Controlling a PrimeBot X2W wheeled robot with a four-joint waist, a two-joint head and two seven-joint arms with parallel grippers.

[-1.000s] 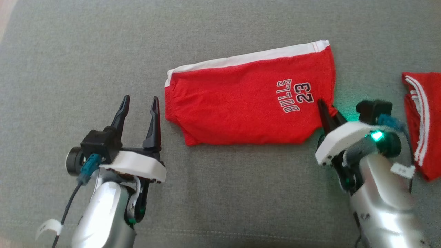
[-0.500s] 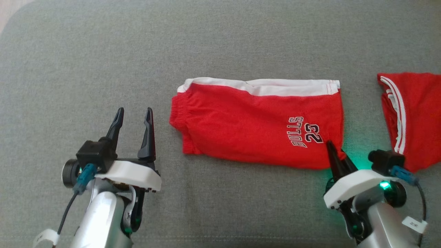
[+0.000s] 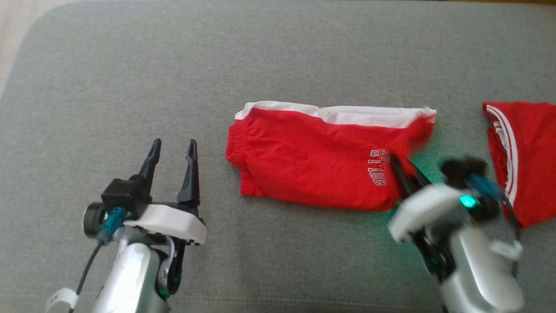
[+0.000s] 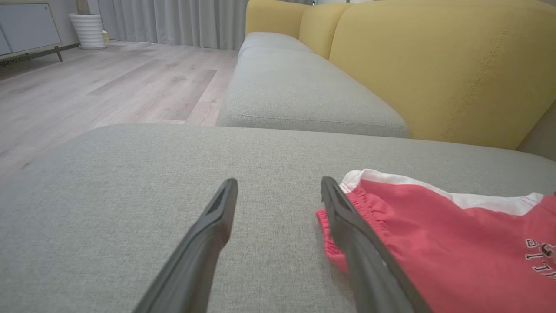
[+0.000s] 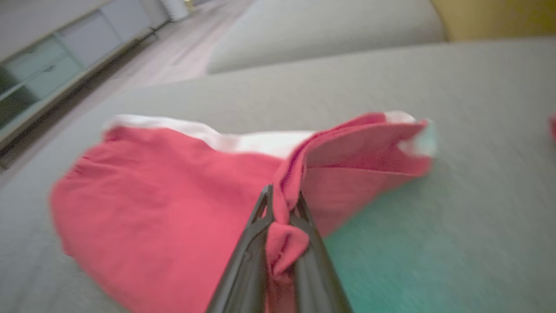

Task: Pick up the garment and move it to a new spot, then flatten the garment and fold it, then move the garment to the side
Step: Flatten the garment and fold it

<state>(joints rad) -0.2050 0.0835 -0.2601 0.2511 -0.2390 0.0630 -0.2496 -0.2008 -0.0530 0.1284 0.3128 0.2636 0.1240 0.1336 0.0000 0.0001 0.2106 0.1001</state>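
1. Garment location: the garment, red shorts with a white band, lies at the centre of the head view on the grey sofa cushion. The white band faces the top of the frame and the elastic waist faces left.
2. Right hand: closed on the garment. Its two fingers pinch a bunched fold of red cloth at the garment's lower right corner. In the right wrist view the cloth rises in a ridge toward the hand. A corner pinch probably lets one hand fold the right end over while the rest lies flat.
3. Left hand: open and empty, at the lower left of the head view, just beside the waist end. Contact with the cloth cannot be confirmed. It appears parked clear, so that it does not snag the cloth.
4. A second red garment lies at the right edge, apart from the held one.
5. Judged step: the shorts look only partly folded, so the fold of the right end is in hand.
6. Caution: a single-corner hold may open the fold.
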